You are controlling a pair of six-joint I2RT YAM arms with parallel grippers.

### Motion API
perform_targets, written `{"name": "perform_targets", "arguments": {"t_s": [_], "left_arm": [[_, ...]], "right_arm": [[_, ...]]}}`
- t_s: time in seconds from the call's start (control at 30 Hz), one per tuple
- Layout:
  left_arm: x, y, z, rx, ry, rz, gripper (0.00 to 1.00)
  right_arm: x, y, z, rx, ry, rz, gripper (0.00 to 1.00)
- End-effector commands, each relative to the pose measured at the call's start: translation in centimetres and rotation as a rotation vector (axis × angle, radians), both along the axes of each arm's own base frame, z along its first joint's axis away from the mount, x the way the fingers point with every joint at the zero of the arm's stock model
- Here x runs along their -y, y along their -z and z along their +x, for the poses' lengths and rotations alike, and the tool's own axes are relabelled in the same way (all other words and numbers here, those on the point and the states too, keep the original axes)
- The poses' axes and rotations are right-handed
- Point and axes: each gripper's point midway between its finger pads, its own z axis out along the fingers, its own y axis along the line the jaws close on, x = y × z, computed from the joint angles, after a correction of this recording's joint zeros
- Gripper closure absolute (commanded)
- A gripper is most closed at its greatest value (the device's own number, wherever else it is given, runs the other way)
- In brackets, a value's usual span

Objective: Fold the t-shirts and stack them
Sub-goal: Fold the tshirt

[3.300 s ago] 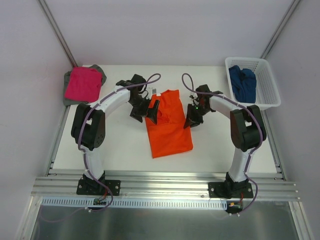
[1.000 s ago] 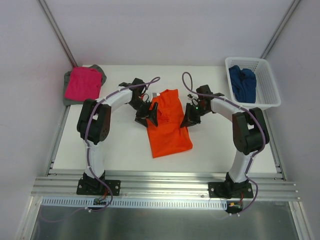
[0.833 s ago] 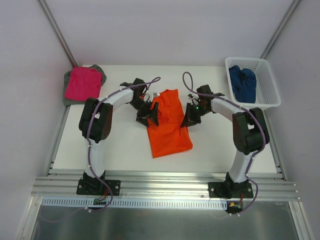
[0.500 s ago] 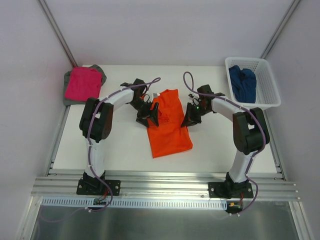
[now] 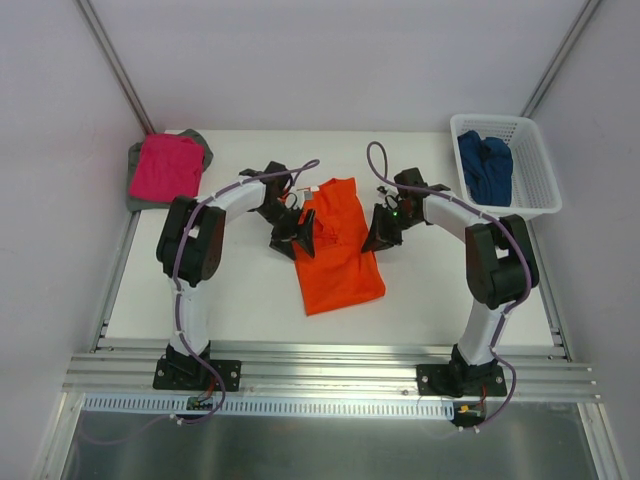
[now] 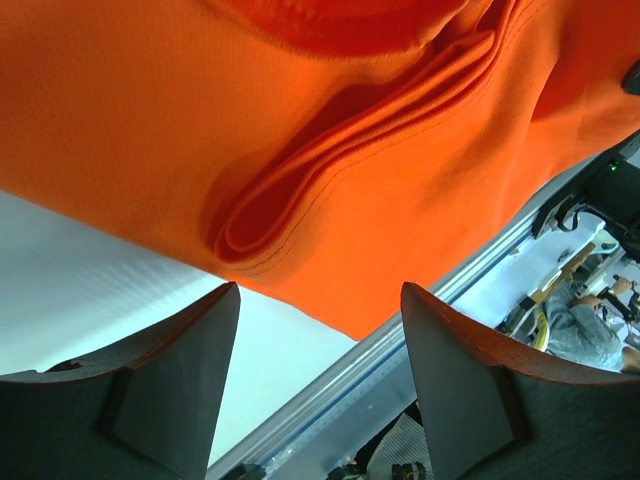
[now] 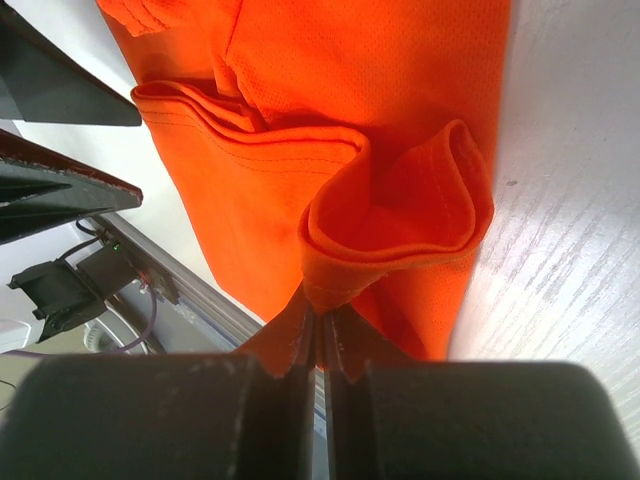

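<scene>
Pinching a bunched bit of the orange t-shirt [image 5: 338, 258], the right gripper [image 5: 379, 236] is shut tight on the cloth at the shirt's 3 o'clock edge. I think it holds on there so that side can be lifted and laid over. The right arm [image 5: 470, 225] bends in from 5 o'clock, and its wrist tips down to the table [image 5: 230, 290].

The left gripper [image 5: 298, 238] sits at the shirt's 9 o'clock edge with its jaws wide and nothing between them. A rolled fold [image 6: 290, 200] of orange cloth lies right in front of it, so it looks lined up to grab that. The left arm [image 5: 215, 205] curls round from 7 o'clock, wrist low.

The orange shirt lies in the middle of the table, long and thin, partly folded. The pink t-shirt [image 5: 165, 166] sits folded on the grey t-shirt [image 5: 134, 198] at 10 o'clock, which looks like the stack. The dark blue t-shirt [image 5: 485, 165] lies crumpled in the white basket [image 5: 532, 200] at 2 o'clock
</scene>
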Motion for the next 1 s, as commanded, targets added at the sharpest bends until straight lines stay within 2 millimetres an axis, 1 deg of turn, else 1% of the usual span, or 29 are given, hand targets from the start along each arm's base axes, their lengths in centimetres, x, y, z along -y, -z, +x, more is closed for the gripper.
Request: {"name": "perform_targets", "arguments": {"t_s": [0.0,0.03,0.1,0.13,0.2,0.5,0.83,0.9,0.97], "left_arm": [[-0.6,-1.5,-0.7,0.012,-0.014,-0.008,0.34],[-0.6,-1.0,-0.8,-0.003,-0.015,-0.007,0.34],[-0.3,-1.1,-0.2,0.004,-0.014,-0.013,0.34],[-0.3,-0.9,-0.1,0.0,-0.014,-0.011,0.34],[0.2,-1.1,0.7,0.014,-0.013,-0.019,0.34],[0.7,-0.6,0.4,-0.005,-0.005,-0.022,0.34],[1.1,-0.1,0.9,-0.018,-0.007,-0.03,0.35],[1.3,-0.2,1.0,-0.018,-0.006,-0.036,0.38],[1.4,0.0,1.0,-0.029,-0.003,-0.044,0.52]], "right_arm": [[-0.4,-1.1,1.2,0.025,0.017,0.03,0.99],[-0.4,-1.2,1.3,0.026,0.016,0.032,0.99],[-0.4,-1.4,1.5,0.033,0.013,0.033,0.99],[-0.4,-1.3,1.5,0.032,0.015,0.031,0.99],[-0.3,-1.3,1.5,0.028,0.016,0.03,0.99],[0.3,-1.2,1.2,0.028,0.027,0.021,0.99],[0.4,-1.2,1.4,0.036,0.028,0.017,0.99],[0.5,-1.2,1.3,0.034,0.032,0.015,0.99],[0.5,-1.1,1.2,0.032,0.029,0.013,0.99]]}}
